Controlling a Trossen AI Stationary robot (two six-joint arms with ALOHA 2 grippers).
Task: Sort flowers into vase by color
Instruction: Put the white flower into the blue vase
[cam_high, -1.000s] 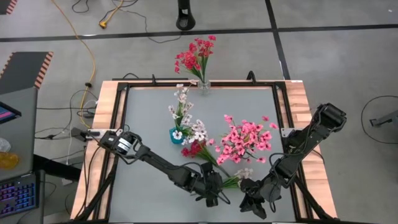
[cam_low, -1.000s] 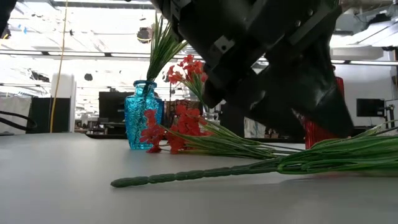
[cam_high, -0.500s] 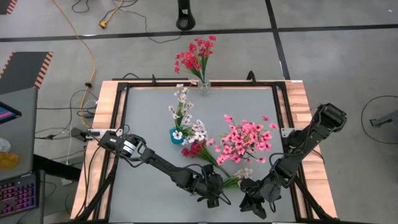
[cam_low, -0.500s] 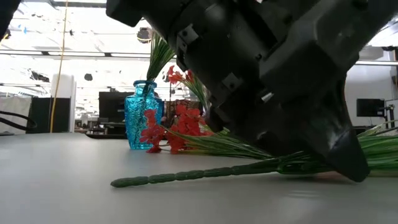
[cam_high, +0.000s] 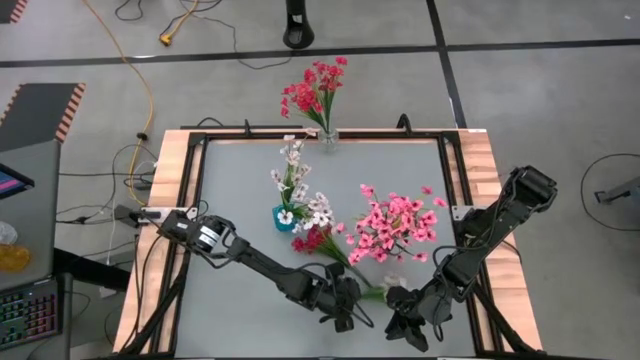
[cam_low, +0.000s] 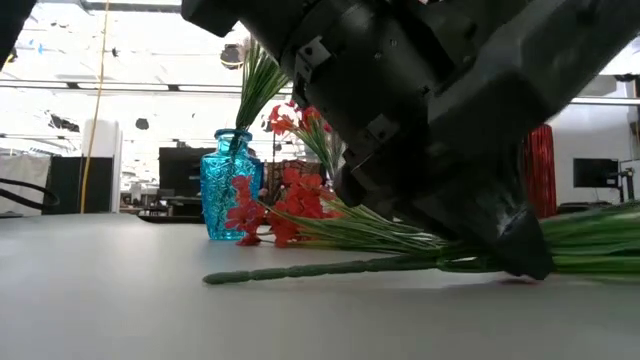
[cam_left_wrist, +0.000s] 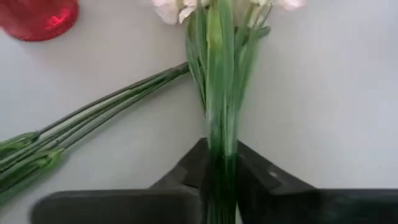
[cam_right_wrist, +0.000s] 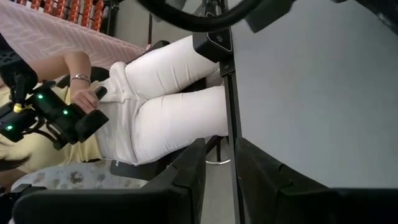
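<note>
A white flower sprig (cam_left_wrist: 219, 74) lies on the table near the front edge, its blossoms (cam_high: 395, 279) toward the right. My left gripper (cam_high: 347, 302) is shut on its green stem. A red sprig (cam_high: 316, 240) lies loose on the table beside the blue vase (cam_high: 284, 219), which holds white flowers. Red flowers stand in the clear vase (cam_high: 328, 136) at the far edge. Pink flowers (cam_high: 396, 228) spread right of centre. My right gripper (cam_high: 404, 322) waits at the front edge, fingers slightly apart, with nothing between them. My left gripper pinches the white sprig's bundled green stem (cam_left_wrist: 221, 146) between its two fingers, at the lower part of the leaves and partway along its length. The fingers slant down from the table's left and lie across the stem. The sprig rests on the table, its bare stem end (cam_low: 218, 276) sticking out past the fingers.
A red vase (cam_left_wrist: 37, 15) stands just beyond the white blossoms. More green stems (cam_left_wrist: 93, 118) lie slantwise beside the held sprig. A person (cam_right_wrist: 143, 106) sits past the table's front edge. Bare table lies at the near left (cam_high: 230, 310).
My left gripper has sunk a little onto the white sprig and shut on its stem. The stem's bare end has slid slightly along the table toward the gripper.
</note>
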